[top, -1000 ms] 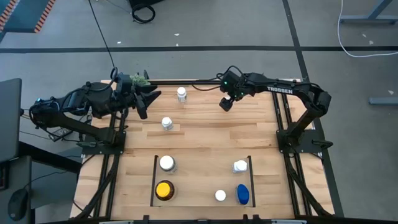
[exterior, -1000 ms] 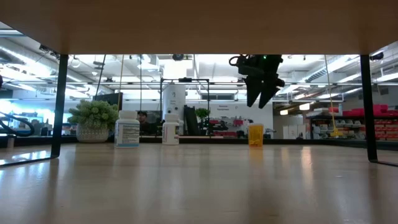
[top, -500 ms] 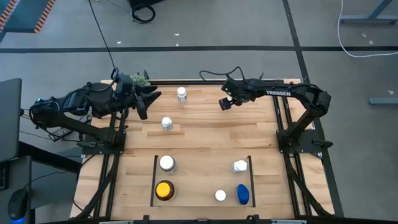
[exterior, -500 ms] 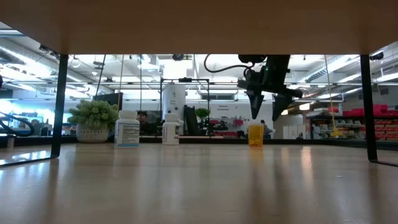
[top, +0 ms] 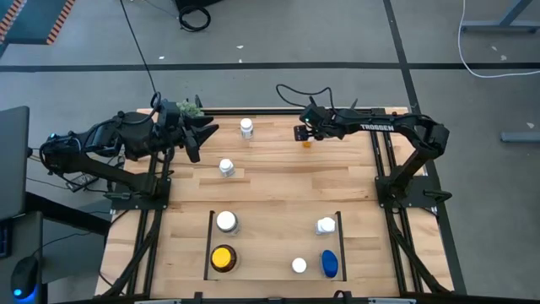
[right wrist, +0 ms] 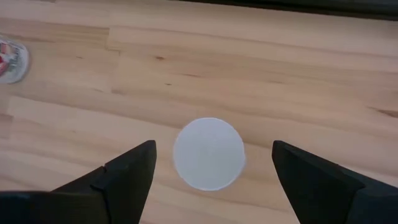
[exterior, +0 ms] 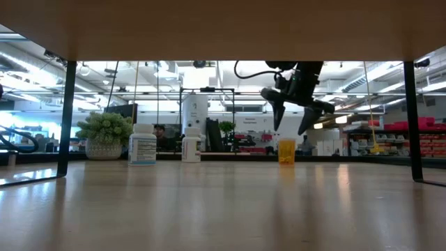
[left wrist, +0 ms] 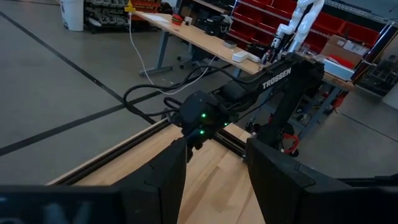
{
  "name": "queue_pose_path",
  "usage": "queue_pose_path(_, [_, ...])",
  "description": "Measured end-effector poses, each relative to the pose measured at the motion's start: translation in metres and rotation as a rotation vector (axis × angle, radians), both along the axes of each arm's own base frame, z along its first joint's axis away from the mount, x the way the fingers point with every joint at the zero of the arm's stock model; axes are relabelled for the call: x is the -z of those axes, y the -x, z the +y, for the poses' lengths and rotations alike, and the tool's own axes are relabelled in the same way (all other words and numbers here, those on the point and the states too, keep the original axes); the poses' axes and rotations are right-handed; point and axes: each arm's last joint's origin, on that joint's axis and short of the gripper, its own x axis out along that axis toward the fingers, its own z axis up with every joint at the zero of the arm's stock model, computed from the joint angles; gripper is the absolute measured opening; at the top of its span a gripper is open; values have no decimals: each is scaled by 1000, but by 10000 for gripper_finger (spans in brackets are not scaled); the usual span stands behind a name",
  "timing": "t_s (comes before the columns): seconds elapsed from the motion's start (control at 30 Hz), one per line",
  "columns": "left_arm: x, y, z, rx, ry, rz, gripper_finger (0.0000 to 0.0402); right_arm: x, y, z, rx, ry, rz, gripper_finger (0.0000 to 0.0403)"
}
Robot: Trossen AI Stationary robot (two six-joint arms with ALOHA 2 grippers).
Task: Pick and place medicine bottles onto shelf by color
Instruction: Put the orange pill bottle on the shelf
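Wooden table point(top: 278, 181), right hand point(exterior: 288, 120) over orange bottle point(exterior: 286, 150)

The high view looks straight down from well above, taking in the whole table point(top: 278, 190), both arms and the grey floor around it. The low view sits at table-top height and looks level across the planks into the room behind. Both views share the right gripper point(top: 302, 134) point(exterior: 289, 115), the small orange bottle point(top: 307, 143) point(exterior: 286, 150) beneath it, the two white bottles point(top: 246, 127) point(exterior: 142, 143) and the green plant ball point(top: 193, 109) point(exterior: 105, 135). The left wrist view faces across the table's far edge toward the right arm point(left wrist: 273, 81). The right wrist view points straight down, close over a white cap point(right wrist: 208, 153) between its own fingers point(right wrist: 118, 177).
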Motion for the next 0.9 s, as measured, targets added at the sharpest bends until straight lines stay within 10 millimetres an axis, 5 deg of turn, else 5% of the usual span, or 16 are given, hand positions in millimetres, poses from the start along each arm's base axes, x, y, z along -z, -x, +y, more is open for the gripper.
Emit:
queue_pose_path(0.5, [0, 0, 0, 14, 3, 3, 172, 39, -11, -5, -14, -133, 62, 328])
queue_pose_path(0.9, [0, 0, -1, 33, 10, 2, 172, 38, -13, -6, -2, -117, 38, 328])
